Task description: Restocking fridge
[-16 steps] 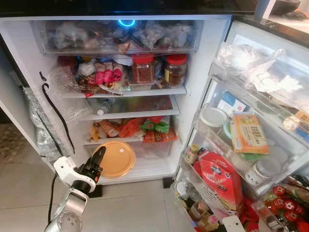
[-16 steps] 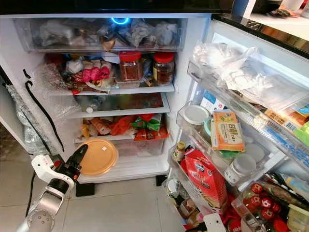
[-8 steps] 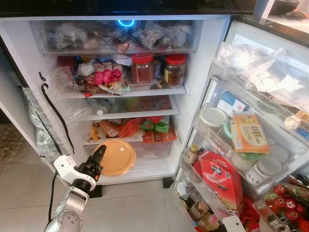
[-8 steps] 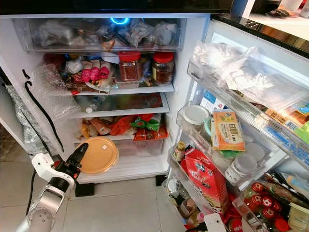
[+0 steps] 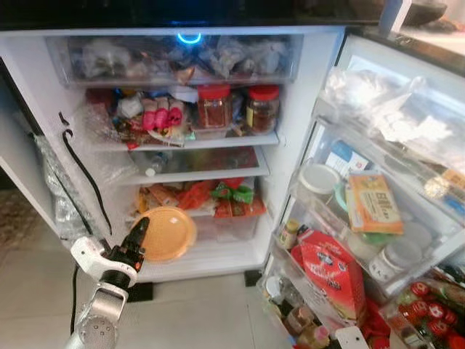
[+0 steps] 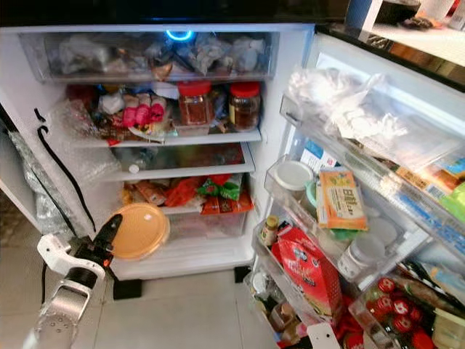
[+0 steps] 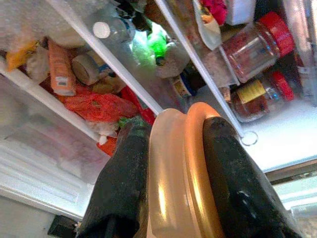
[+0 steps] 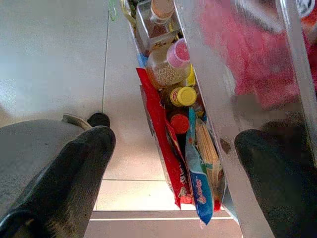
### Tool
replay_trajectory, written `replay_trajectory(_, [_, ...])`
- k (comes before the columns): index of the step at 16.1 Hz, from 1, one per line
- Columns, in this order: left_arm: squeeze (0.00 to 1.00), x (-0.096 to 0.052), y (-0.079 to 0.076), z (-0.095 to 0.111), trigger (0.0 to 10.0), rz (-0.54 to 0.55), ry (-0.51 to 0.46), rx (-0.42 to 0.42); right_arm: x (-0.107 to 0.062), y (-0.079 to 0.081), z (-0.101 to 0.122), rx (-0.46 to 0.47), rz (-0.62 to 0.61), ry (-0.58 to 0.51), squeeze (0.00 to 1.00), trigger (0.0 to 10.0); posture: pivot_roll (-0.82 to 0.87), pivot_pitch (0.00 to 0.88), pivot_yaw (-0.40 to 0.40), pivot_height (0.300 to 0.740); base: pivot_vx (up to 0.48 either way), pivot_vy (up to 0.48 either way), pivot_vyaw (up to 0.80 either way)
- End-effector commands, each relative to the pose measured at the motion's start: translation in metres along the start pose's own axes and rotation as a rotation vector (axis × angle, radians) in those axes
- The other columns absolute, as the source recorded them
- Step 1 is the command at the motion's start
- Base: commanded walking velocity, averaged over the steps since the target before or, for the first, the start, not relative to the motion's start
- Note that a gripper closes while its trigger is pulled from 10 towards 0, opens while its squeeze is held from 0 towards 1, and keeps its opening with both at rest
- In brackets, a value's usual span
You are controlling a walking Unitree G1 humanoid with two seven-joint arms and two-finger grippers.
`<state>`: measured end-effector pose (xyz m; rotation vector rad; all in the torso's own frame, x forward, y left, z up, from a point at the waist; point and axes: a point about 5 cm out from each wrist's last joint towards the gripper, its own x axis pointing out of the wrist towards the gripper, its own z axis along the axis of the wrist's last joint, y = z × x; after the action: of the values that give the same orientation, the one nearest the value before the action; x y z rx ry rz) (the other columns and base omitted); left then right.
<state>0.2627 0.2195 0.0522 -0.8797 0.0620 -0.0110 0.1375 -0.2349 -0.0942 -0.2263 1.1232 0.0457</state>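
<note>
I am holding the tub (image 5: pixel 168 233), a flat round orange container, by its rim in my left gripper (image 7: pixel 173 168), the two black fingers (image 7: pixel 124 183) clamped on either side of the edge so the tub is standing tilted on its side. It is hanging just in front of the fridge (image 5: pixel 305 109), low down, before the bottom drawer and under the shelf of red and green packets (image 5: pixel 218 196).

I am judging the tub to be stiff plastic, light, and smooth enough to slip: pinched only at the rim, it may be swinging or pivoting between my pads. A grip deeper over the lid's edge, near the middle of its side, should be steadying it better. Its contents I cannot tell, so I am treating it as possibly sloshing.

My right gripper (image 8: pixel 173 163) is hanging low beside the fridge door's bottom rack of bottles (image 8: pixel 166 64), its fingers wide apart and empty.

Farther in, two red-lidded jars (image 5: pixel 240 105) are standing on the upper shelf of the fridge, above a nearly bare glass shelf.
</note>
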Motion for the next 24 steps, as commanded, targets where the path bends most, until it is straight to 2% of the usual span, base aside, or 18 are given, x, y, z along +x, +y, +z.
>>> replay_trajectory(1, [0.00, -0.0016, 0.0024, -0.0022, 10.0, -0.007, 0.019, 0.013, 0.0000, -0.0047, 0.0047, 0.001, -0.015, -0.014, 0.00, 10.0, -0.11, 0.000, -0.054, 0.740, 0.270, 0.000, 0.00])
replay_trajectory(5, [0.00, -0.0025, 0.0057, -0.0052, 10.0, 0.004, 0.036, 0.048, -0.0001, -0.0050, 0.0047, -0.004, -0.013, -0.014, 0.00, 10.0, -0.10, 0.000, -0.057, 0.740, 0.273, 0.000, 0.00])
replay_trajectory(24, [0.00, 0.0024, 0.0037, -0.0087, 10.0, -0.015, 0.055, 0.084, -0.0001, -0.0044, 0.0043, 0.000, -0.009, -0.013, 0.00, 10.0, -0.11, 0.000, -0.055, 0.740, 0.283, 0.000, 0.00])
